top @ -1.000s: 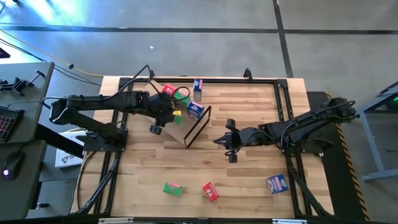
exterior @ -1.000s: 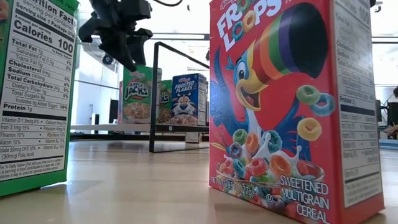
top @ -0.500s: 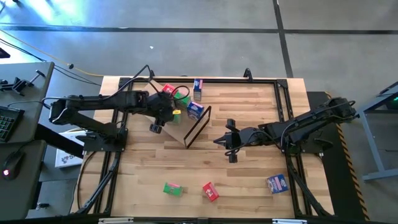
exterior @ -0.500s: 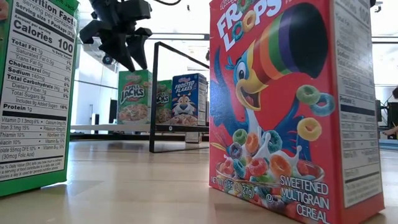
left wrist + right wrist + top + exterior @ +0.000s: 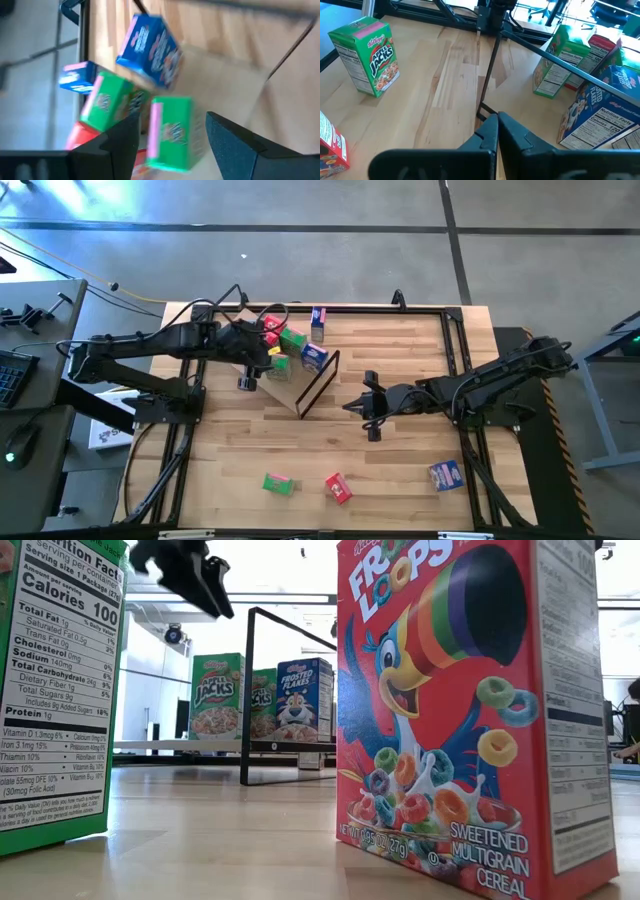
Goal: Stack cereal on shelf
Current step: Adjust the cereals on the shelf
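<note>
Since a second earlier, the left gripper (image 5: 262, 352) had drawn back toward its own side of the table and risen, so that in the low view it (image 5: 195, 575) sat higher against the ceiling lights, clear of the green Apple Jacks box (image 5: 217, 695) it had partly covered before. Its fingers (image 5: 116, 145) stood apart with nothing between them, hovering above the shelf (image 5: 285, 385), the light plywood panel whose thin dark frame (image 5: 318, 383) rose at the end nearer the table's middle. On the panel stood a cluster of cereal boxes: a green box (image 5: 293, 338), a smaller green one (image 5: 279, 362), a red box (image 5: 271, 326) at the far edge and a blue Frosted Flakes box (image 5: 313, 357) just beside the frame. Another blue box (image 5: 318, 320) stood on the tabletop (image 5: 400, 460) beyond the panel, near the far rail. The left wrist view looked down on the green boxes (image 5: 172, 132) and the blue box (image 5: 150, 47) close together. The right gripper (image 5: 371, 411) hung over the middle of the table, well apart from the shelf, its fingers (image 5: 492, 135) pressed together on nothing. Three boxes remained on the near part of the table: a green one (image 5: 277, 483), a red Froot Loops box (image 5: 338, 487) just beside it, and a blue one (image 5: 446, 474) toward the right arm's side.
</note>
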{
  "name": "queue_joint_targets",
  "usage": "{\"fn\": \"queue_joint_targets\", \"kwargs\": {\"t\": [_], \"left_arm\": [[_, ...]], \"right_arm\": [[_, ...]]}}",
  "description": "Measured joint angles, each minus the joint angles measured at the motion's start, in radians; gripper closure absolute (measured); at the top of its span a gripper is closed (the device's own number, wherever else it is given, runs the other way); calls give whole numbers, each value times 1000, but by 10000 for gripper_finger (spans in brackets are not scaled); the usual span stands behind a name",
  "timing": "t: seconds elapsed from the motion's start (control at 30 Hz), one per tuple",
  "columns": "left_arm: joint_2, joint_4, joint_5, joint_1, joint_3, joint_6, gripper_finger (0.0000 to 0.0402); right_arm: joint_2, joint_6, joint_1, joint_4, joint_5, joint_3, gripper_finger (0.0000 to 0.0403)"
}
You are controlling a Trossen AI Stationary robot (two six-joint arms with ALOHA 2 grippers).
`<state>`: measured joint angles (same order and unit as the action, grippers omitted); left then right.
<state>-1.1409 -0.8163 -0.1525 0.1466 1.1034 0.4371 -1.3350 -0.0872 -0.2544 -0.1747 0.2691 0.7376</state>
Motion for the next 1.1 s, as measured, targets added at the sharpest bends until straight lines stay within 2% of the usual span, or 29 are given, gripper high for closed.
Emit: {"fn": "queue_joint_targets", "kwargs": {"t": [0.1,0.2,0.37,0.5,0.6,0.7,0.9,1.0,1.1], "left_arm": [[28,36,32,-54,-34,-177,217],[86,192,24,-132,-146,-311,263],[179,482,-43,-252,-393,-501,347],[212,595,-138,-322,-520,-640,394],[212,597,-264,-360,-563,-706,395],[208,578,-325,-373,-575,-746,392],[216,594,-316,-372,-623,-778,401],[226,622,-275,-365,-662,-802,401],[226,717,-237,-355,-704,-803,401]], "right_arm": [[0,8,8,22,0,0,403],[-1,42,31,71,0,0,403],[-21,37,69,65,0,0,403],[-36,34,96,36,0,1,403],[-79,32,119,-34,-19,2,403],[-155,35,137,-115,-62,1,403],[-244,34,157,-263,-171,0,403],[-231,23,157,-269,-177,0,403],[-228,3,168,-272,-180,0,403]]}}
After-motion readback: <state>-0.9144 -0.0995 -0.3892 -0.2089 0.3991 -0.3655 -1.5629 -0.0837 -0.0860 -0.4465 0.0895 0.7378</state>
